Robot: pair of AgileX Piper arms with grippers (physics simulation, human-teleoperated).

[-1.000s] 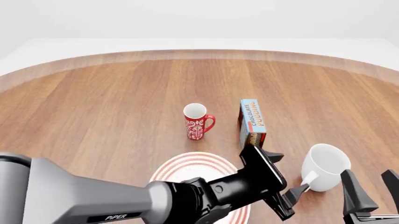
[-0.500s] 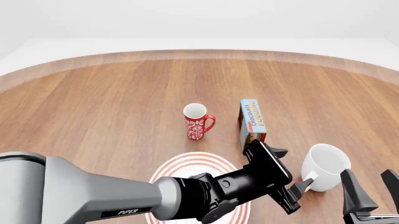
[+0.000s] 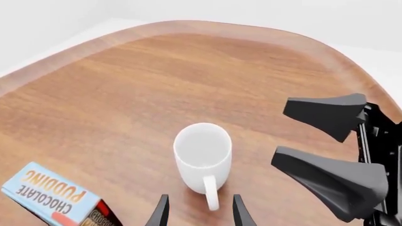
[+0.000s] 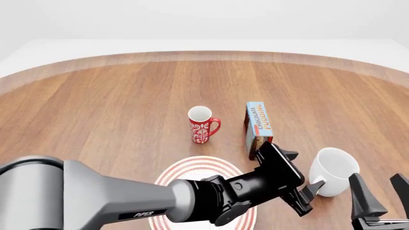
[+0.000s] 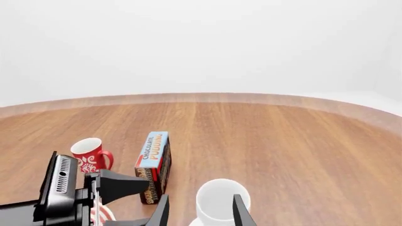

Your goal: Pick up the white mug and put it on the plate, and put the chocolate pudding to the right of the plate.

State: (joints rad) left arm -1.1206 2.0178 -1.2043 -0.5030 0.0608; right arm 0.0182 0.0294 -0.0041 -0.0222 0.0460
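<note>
Plain glossy white mug [image 4: 334,164] w/ loop handle stands upright on the wooden desk [image 4: 115,105], front-right area, handle turned toward the left hand [image 4: 305,194]. That black hand's released, fingers spread, both to the right of the handle [image 3: 211,193] in the left wrist view; contact can't be told. Right hand [image 4: 378,199] just beside the mug at the desk's near edge, black tapered fingers apart, grasping nothing.

Round white plate w/ concentric red rings [image 4: 191,170] lies flat, mostly under the grey, smooth left arm. Small rectangular choc pudding carton [image 4: 257,125], light-blue face, orange lettering, brown/red sides, stands behind the plate's right edge. Slim red mug w/ white pattern [image 4: 202,125] near, left of carton.

Desk: rounded edge, warm wood grain, plain white surroundings
</note>
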